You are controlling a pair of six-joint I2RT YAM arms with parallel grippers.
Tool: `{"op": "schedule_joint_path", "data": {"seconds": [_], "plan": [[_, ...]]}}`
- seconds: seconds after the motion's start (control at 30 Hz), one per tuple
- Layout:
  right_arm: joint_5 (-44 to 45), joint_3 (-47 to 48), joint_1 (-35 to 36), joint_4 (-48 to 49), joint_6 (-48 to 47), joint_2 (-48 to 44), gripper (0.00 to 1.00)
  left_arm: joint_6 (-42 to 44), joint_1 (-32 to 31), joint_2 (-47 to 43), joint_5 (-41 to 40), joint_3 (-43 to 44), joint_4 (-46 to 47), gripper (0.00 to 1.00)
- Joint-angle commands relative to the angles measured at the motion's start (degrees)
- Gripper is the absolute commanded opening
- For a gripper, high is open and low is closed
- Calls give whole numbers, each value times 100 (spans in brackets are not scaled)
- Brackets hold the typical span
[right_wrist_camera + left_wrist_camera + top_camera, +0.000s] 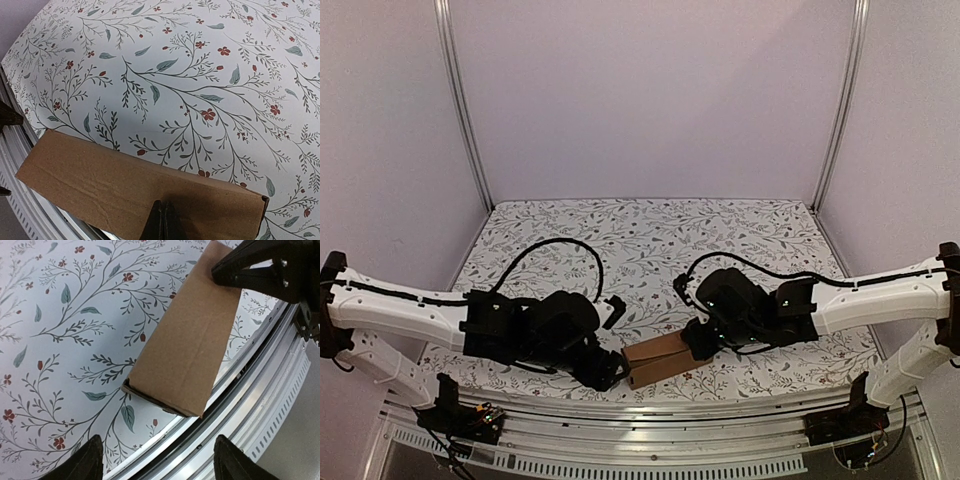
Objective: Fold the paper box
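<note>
One closed-up paper box [658,362]; left pincer [157,444] wide near its end, right pincer [161,206] fully closed on top.

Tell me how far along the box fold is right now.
Done: the paper box is a narrow carton lying near the table edge. In hand: the right gripper, shut, presses on its top toward one end; the left gripper is open, clear of the other end. Left: that end shows a dark gap along its edge, so probably a final tuck, then release.
</note>
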Motion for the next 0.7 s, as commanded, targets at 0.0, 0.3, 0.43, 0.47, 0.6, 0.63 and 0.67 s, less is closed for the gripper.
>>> {"op": "schedule_joint_path", "data": {"seconds": [0.0, 0.3, 0.43, 0.47, 0.6, 0.63, 0.67], "plan": [[-138, -187, 40, -584, -53, 287, 0, 147, 170, -452, 301, -203, 397, 75], [-141, -143, 47, -540, -76, 301, 0, 113, 788, -668, 779, -424, 1283, 40], [-135, -156, 53, -558, -69, 258, 0, 157, 980, -438, 1203, -430, 1800, 2], [-128, -158, 49, -561, -67, 253, 0, 168, 994, -378, 1270, -420, 1856, 0], [-115, -174, 53, -572, -54, 223, 0, 177, 1005, -129, 1441, -457, 2120, 0], [-111, -182, 48, -570, -51, 215, 0, 132, 1005, -71, 1537, -506, 2255, 0], [-106, -187, 52, -560, -45, 221, 0, 85, 1005, 12, 1668, -566, 2330, 0]]}}
